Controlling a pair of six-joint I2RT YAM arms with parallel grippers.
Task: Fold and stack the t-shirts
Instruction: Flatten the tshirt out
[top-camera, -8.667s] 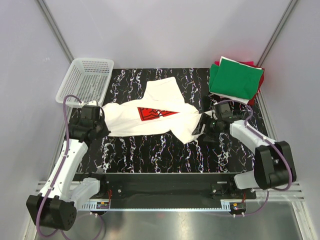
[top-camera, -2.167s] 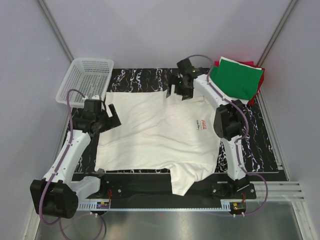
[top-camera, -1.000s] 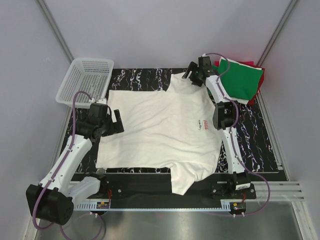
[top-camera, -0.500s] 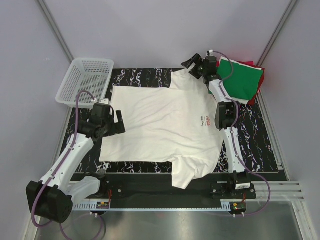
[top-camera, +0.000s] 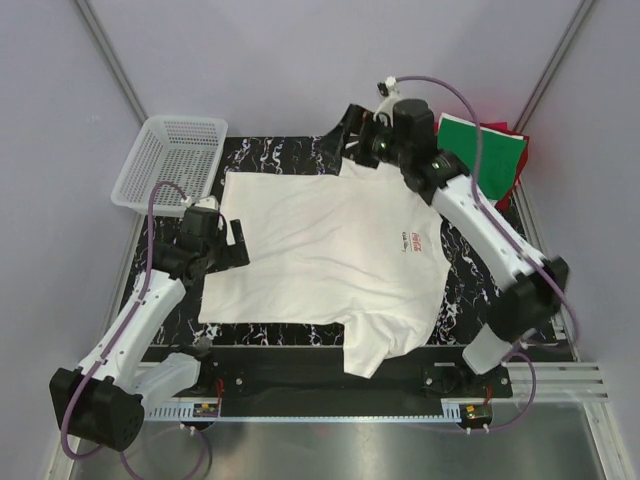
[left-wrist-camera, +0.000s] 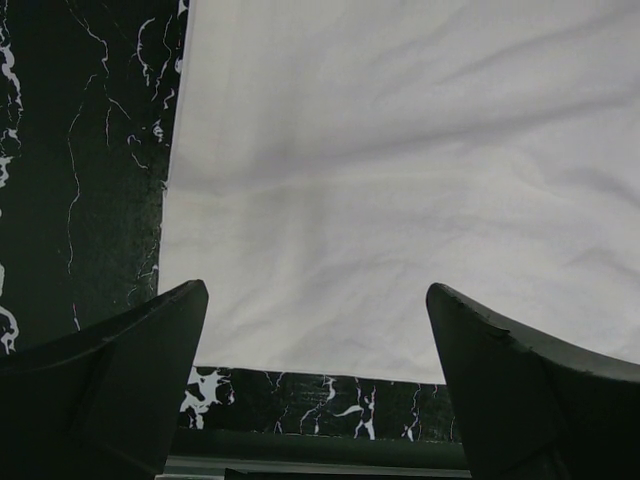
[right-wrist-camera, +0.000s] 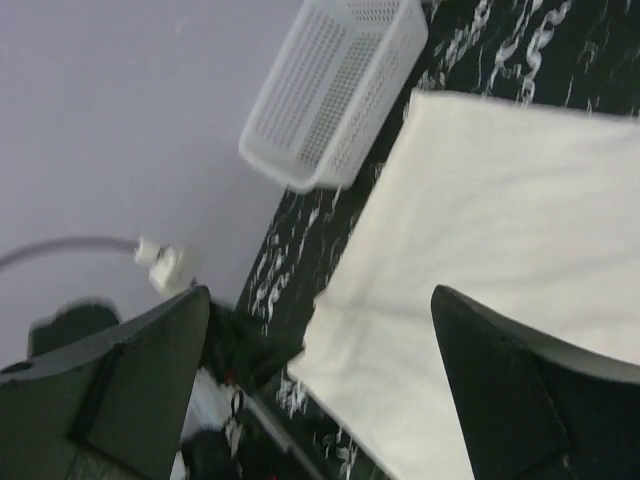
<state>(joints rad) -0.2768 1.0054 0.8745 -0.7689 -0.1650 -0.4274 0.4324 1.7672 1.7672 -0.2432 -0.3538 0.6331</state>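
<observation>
At the far left stands a white plastic mesh basket (top-camera: 170, 160), apart from the work. Just to its right the left gripper (top-camera: 236, 243) hangs with its jaws spread wide and empty, right over the hem edge of the cream-white cotton t-shirt with the small red chest logo (top-camera: 320, 250). The shirt lies spread flat on the black marbled table (top-camera: 262, 152), its long axis running left to right, hem toward the left arm and chest logo toward the right. One sleeve droops over the near table edge. The other sleeve lies at the far edge, where the right gripper (top-camera: 352, 135) hovers, also wide and holding nothing. So each arm seems placed nearest its own end for a fold. Farthest right sit a folded green t-shirt (top-camera: 485, 150) on a red t-shirt (top-camera: 497, 127).
</observation>
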